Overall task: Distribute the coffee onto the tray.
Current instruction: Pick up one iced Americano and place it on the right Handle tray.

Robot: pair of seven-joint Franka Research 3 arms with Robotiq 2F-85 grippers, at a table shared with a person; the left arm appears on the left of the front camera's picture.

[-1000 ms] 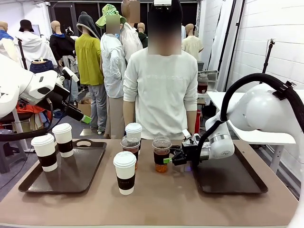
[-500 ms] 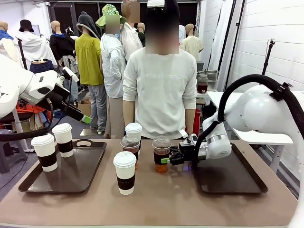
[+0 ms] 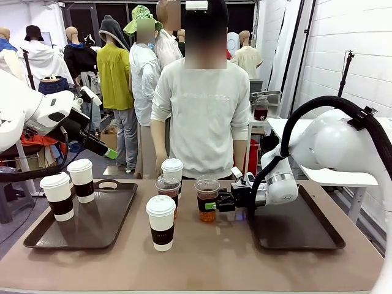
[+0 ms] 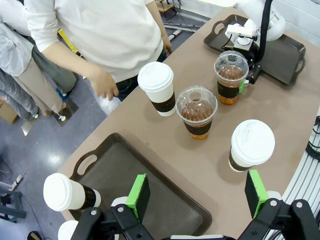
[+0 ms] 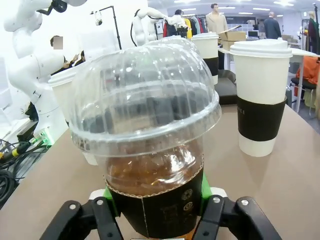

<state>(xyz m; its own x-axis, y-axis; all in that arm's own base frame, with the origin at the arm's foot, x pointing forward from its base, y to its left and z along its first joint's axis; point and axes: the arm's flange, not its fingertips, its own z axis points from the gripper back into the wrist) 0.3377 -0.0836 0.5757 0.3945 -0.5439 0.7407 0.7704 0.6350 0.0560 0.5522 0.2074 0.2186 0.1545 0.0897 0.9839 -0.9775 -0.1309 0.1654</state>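
In the front view my right gripper is shut on the sleeve of a clear dome-lidded cup of amber drink at the table's middle. Its pads press both sides of that cup in the right wrist view. A second dome-lidded cup stands just left, with a white sleeved cup behind it and another in front. Two more white cups stand on the left tray. My left gripper hangs open high above that tray.
An empty brown tray lies at the right, under my right arm. A person stands at the far edge, one hand lowered near the rear white cup. The near part of the table is bare.
My right gripper slid a little left and its fingers closed around the dome-lidded cup. The person shifted slightly. The left arm stayed still.
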